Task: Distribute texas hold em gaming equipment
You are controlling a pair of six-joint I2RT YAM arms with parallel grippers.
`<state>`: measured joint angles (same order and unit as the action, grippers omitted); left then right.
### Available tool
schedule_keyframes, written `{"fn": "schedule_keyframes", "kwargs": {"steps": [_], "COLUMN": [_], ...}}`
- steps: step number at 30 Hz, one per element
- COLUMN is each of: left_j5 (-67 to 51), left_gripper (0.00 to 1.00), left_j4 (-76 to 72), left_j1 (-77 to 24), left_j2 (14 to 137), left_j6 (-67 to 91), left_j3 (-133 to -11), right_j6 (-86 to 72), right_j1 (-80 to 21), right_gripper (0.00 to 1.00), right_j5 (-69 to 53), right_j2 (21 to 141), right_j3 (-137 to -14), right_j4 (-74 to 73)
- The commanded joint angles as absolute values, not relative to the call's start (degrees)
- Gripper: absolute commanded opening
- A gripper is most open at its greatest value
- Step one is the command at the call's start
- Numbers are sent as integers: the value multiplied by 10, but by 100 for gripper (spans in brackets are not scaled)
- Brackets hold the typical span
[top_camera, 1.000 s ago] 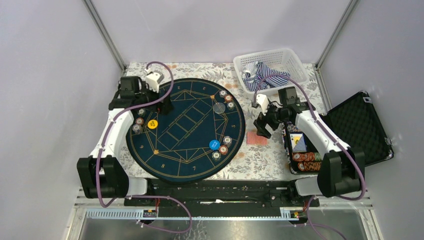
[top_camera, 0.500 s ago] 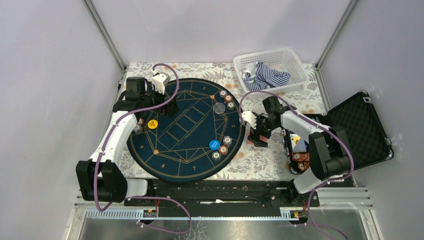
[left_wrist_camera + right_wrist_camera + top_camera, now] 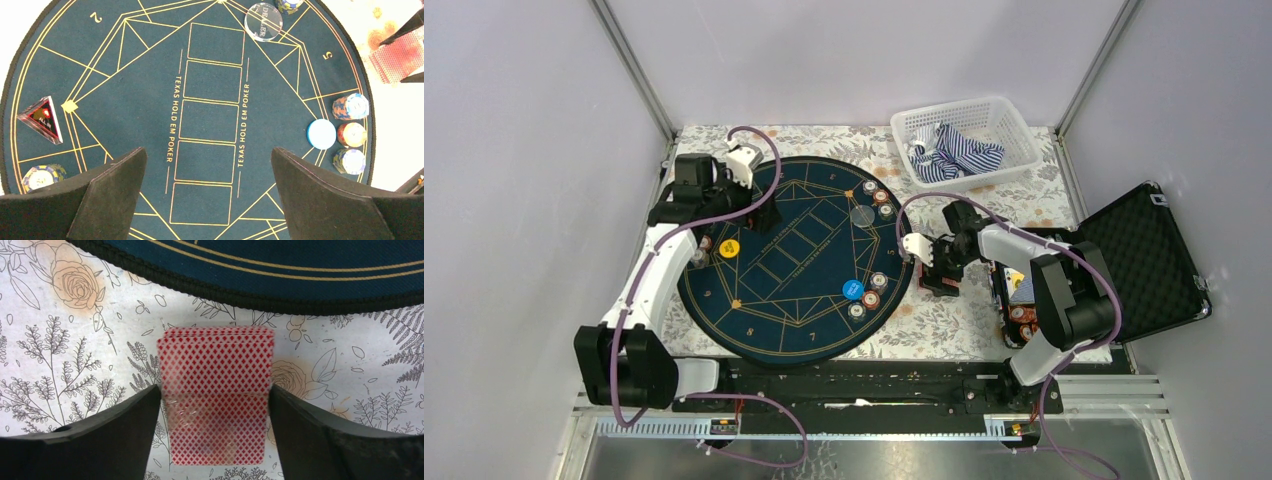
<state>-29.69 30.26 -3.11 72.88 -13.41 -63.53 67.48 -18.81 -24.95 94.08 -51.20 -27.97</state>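
A red-backed deck of playing cards (image 3: 217, 395) lies on the floral cloth just off the mat's right rim. My right gripper (image 3: 215, 388) straddles it, both fingers pressed against its long sides; from above, the gripper (image 3: 939, 275) covers most of the deck. My left gripper (image 3: 208, 150) hangs open and empty over the mat's upper left (image 3: 762, 212). Short chip stacks (image 3: 871, 298) stand with a blue disc (image 3: 852, 290) at the mat's right edge. More chips (image 3: 881, 197) stand at its top right. An orange disc (image 3: 730, 248) lies on the left.
The round navy mat (image 3: 794, 300) fills the middle. A clear dealer button (image 3: 263, 21) and a triangular all-in marker (image 3: 42, 119) rest on it. A white basket (image 3: 1014, 125) of striped cloth stands at the back right. An open black case (image 3: 1144, 255) holding chips (image 3: 1024, 318) is at the right.
The right arm swung left and came down over the deck, and its fingers closed in against the deck's sides. The left gripper shifted slightly right over the mat and stayed open.
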Motion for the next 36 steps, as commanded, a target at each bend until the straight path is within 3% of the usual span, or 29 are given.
{"fn": "schedule_keyframes", "kwargs": {"steps": [1,11,21,29,36], "left_j5": [-304,-372,-471,-535,-567], "left_gripper": [99,99,99,93,87], "left_j4": [289,249,174,-17,-171], "left_j1": [-33,-33,-87,-174,-215], "left_j2": [749,779,801,828,846], "left_j6": [-100,17,168,356,479], "left_j3": [-664,-649,-610,-549,-500], "right_j6": [705,678,618,531,492], "right_j1": [-195,-201,-237,-314,-366], "right_gripper": [78,52,51,51,52], "right_j5": [-229,-231,-315,-340,-299], "right_j2": [960,919,861,861,874], "right_j3": [-505,-527,-674,-797,-834], "right_j4": [-255,-281,-407,-444,-444]}}
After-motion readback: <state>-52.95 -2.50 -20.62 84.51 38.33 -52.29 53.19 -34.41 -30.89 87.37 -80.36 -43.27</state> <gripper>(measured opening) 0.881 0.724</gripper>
